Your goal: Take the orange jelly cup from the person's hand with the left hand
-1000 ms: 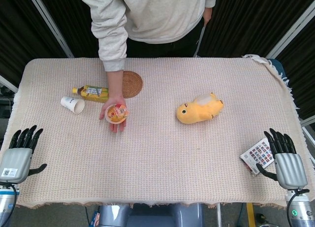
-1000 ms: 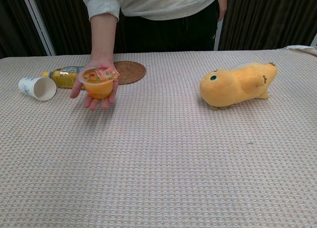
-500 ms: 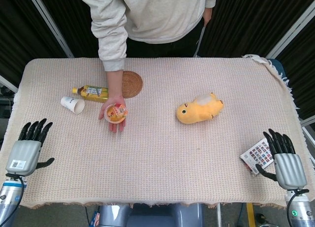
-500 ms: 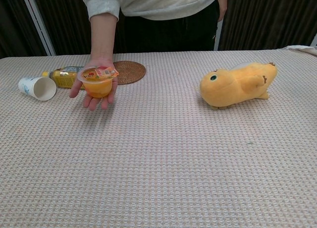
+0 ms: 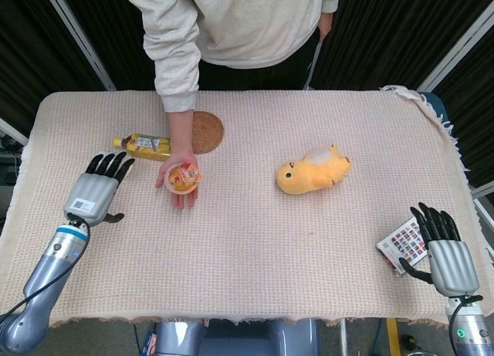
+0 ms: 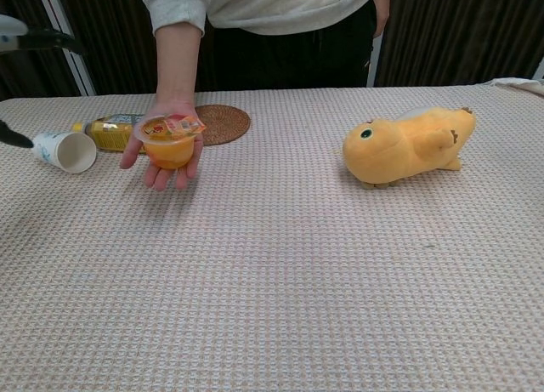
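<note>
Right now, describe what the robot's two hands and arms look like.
Left hand: black fingers, silver-grey back with a small white label, blue ring at the wrist, grey tubular arm with a thin black cable. Right hand: same black fingers and silver back, a green light on the forearm.

No legible text: bottle [image 5: 143,146] label, jelly cup [image 5: 182,178] lid print too small.
</note>
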